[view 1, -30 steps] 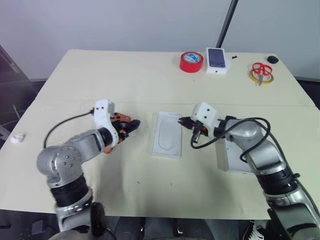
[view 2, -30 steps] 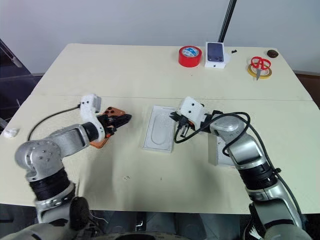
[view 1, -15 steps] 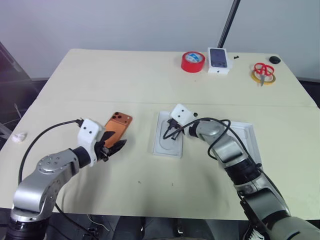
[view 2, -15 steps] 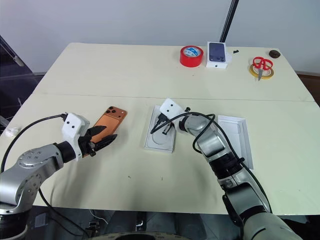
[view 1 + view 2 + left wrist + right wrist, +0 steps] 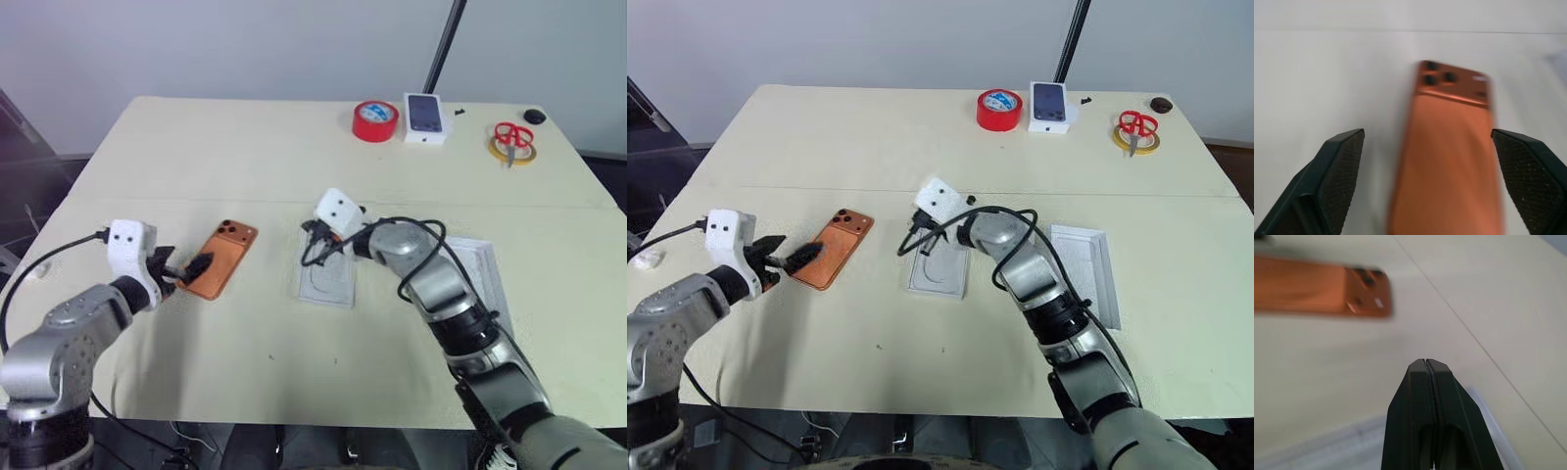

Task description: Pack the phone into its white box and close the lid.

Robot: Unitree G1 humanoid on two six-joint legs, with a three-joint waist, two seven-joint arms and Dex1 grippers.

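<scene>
On the table (image 5: 196, 147), the phone (image 5: 219, 258) before the spread-open left gripper (image 5: 186, 269); right gripper (image 5: 912, 245) clenched empty

You are looking at a pale cream bench (image 5: 245, 147). The phone (image 5: 219, 258) is showing a coppery orange back with a darker orange camera square. The white box (image 5: 1087, 269) is showing a greyish inside. Near the far edge, a red tape roll (image 5: 375, 120) with a blue-and-white label is sitting, and red-handled scissors (image 5: 512, 136) are lying on a yellow ring (image 5: 511, 152).
</scene>
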